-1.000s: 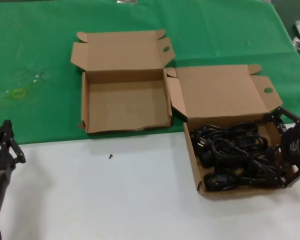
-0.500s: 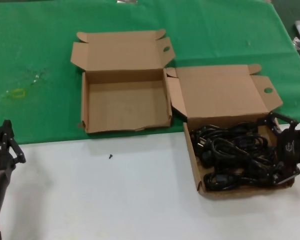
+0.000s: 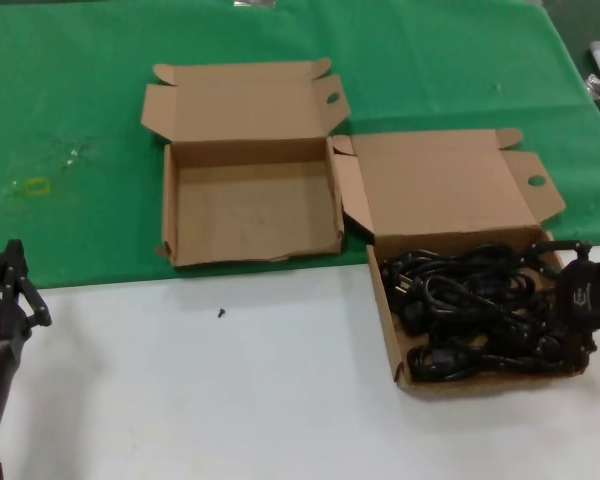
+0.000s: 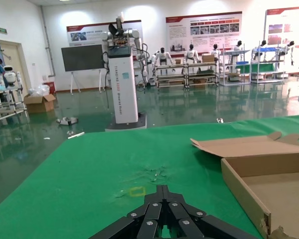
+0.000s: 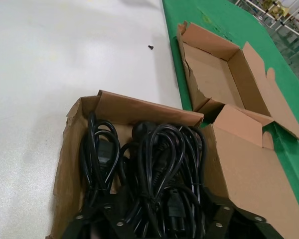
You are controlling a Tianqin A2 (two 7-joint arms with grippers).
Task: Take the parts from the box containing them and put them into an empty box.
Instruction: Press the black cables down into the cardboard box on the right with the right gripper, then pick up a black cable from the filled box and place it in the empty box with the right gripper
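Several black power cords (image 3: 470, 310) are still piled in the full box (image 3: 390, 330), which sits at the right, half on the white tabletop (image 3: 230, 400) and half on the green cloth (image 3: 80, 100). None has left it yet. What changed over the last second: my right gripper (image 3: 558, 300) has slid in from the box's right edge and dropped lower, so it's now down among the loops at the right end of the pile. Its fingers are spread, with cable running between them in the right wrist view, but nothing is pinched yet. I read that as the reach being basically done and the squeeze being next.

The empty box (image 3: 250, 205) sits just to the left and a bit farther back, lid flipped open, nothing inside. The two boxes nearly touch at the corner where the full box's side flap (image 3: 352, 195) leans toward it.

What bugs me is the tangle. The loops overlap, so I'd guess one grab may drag a neighbour along. That upright side flap and the empty box's right wall also sit right on the carry path.

A tiny dark speck, maybe a screw (image 3: 221, 313), lies on the white surface, out of the way. My left gripper (image 3: 15, 285) is parked at the near left edge, pressed together.
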